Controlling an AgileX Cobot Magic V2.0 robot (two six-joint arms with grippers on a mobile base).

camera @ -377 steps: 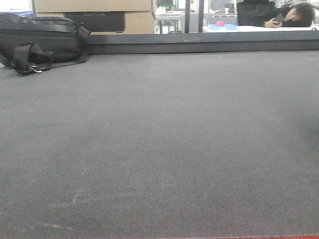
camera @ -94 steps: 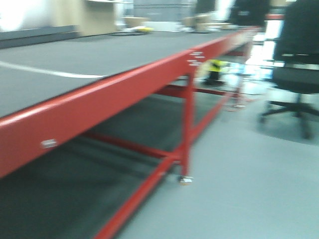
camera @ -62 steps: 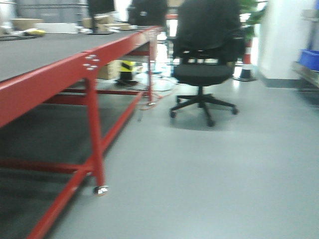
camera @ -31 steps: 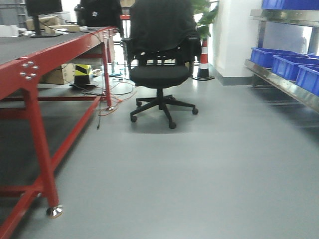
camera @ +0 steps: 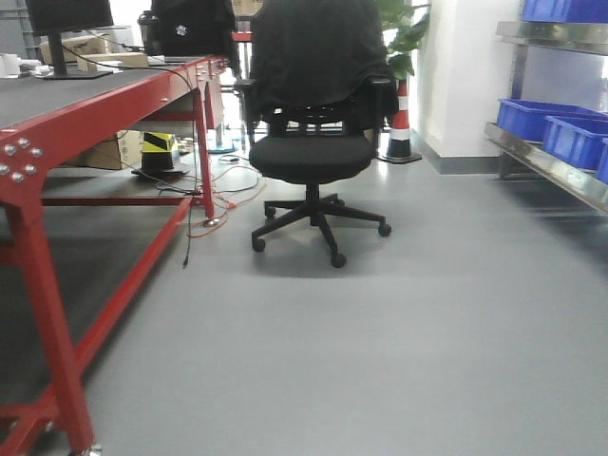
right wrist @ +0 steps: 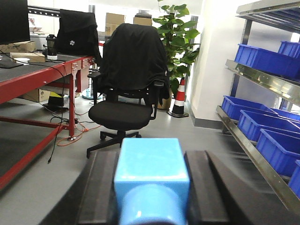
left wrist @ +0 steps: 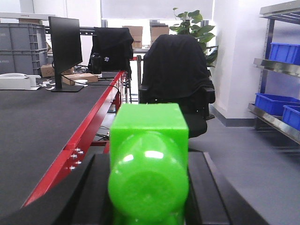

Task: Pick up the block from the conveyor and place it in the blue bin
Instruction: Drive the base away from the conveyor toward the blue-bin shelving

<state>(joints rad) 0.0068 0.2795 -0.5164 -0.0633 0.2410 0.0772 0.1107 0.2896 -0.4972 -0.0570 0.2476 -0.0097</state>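
Front view. Shows the conveyor (camera: 57, 104) down the left side, cropped by the frame edge: only a strip of dark belt, the red rail and two red legs with crossbars. On its far end, a monitor (camera: 66, 17) with the top cut away and a cardboard box (camera: 90, 47), too small to read. In the middle of the grey floor, an office chair (camera: 313, 152) under a black jacket that hides the backrest. Just beside its arm, a striped cone (camera: 401, 119). At the right edge, blue bins (camera: 532, 119) on a steel shelf, only partly in frame.

Left wrist view. Fills the lower centre with a green block (left wrist: 147, 136), clamped between the dark fingers (left wrist: 86, 192) of the left gripper (left wrist: 149, 197) and held in the air, off the belt. Loses the block's lower end below the frame. Hides the chair seat behind the block. Keeps the belt to the left and the bins far right, well apart from the block.

Right wrist view. Same again with a light-blue block (right wrist: 151, 164), pinched in the right gripper (right wrist: 151, 201); rounded lower end cropped, fingertips in view. Rows of bins along the right on two shelf levels, the nearest blurred and cut off at the corner.
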